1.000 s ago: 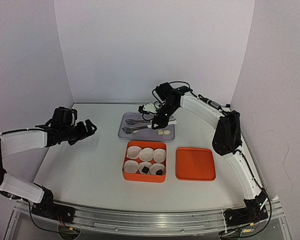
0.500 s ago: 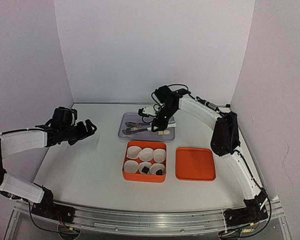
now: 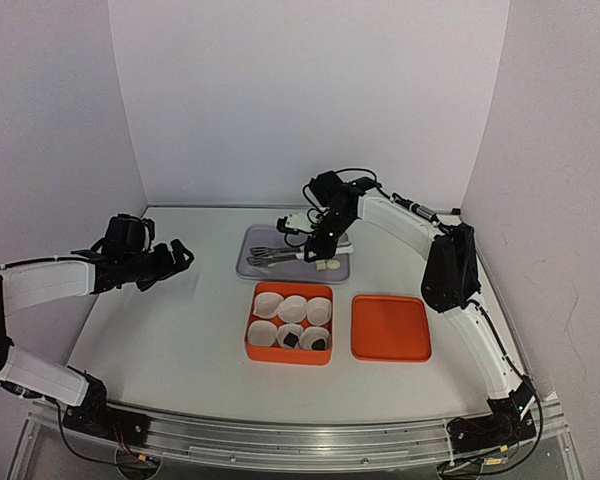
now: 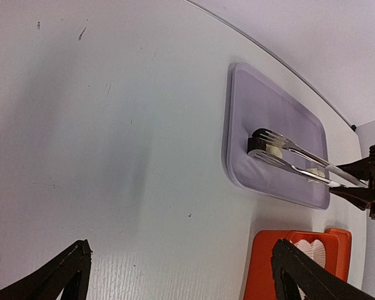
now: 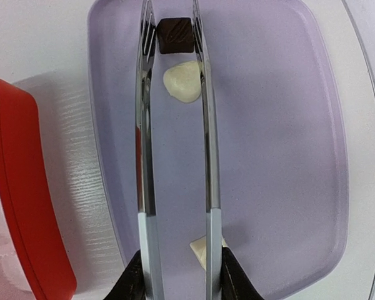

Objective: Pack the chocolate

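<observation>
So the dark chocolate cube (image 5: 176, 35) is sitting on the purple tray (image 5: 281, 156) at the back of the table (image 3: 170, 330), and the tips of the metal tongs (image 5: 142, 187) are right up against both sides of it. Just to the right of it, between the two tong arms, there's a cream lump (image 5: 183, 81), and another cream piece (image 5: 202, 251) lies on the tray down near the right gripper (image 5: 182, 278), which has its fingers squeezed onto the tong handles. Compared with a second ago, the tong arms were slightly wider apart over the tray, and now they've been pinched in a little closer together. The arm itself has barely shifted. In the overhead view the orange box (image 3: 252, 350) sits just in front of the tray with six white paper cups (image 3: 293, 307) inside, and two dark pieces (image 3: 291, 341) are already in its front row, same as before. The orange lid (image 3: 391, 327) lies flat right beside the box. The left gripper (image 4: 182, 250) hangs off to the left above bare table, fingers spread wide and holding nothing, and it hasn't budged.
</observation>
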Motion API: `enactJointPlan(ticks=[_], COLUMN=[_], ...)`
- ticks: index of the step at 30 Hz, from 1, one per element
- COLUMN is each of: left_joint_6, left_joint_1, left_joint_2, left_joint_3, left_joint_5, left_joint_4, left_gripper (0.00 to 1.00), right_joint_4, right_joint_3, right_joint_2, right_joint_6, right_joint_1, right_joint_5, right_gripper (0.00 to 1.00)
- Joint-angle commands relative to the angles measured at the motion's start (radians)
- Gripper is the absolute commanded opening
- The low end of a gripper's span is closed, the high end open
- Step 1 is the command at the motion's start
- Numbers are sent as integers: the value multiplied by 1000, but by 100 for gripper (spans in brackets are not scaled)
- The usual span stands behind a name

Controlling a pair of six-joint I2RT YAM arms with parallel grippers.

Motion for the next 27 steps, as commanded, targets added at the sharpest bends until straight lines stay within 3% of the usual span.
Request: enactJointPlan(ticks=[1,17,27], left_joint_6=[-9,-14,-15], left_joint_1=[-1,-1,-2], left_joint_2=[1,-23,-51], left_joint_3=[3,0,-6], left_joint_5=[-2,-12,-17], left_joint_4=[0,1,17], left_gripper=[100,100,100], right_joint_4=[28,65,83], right_joint_3=[43,44,-78], right_joint_2=[-8,-63,-199], right_joint_6=[-8,5,35], right_joint_1=[-6,-5,-6], right_joint_5=[2,-54,-93], right_gripper=[28,11,6])
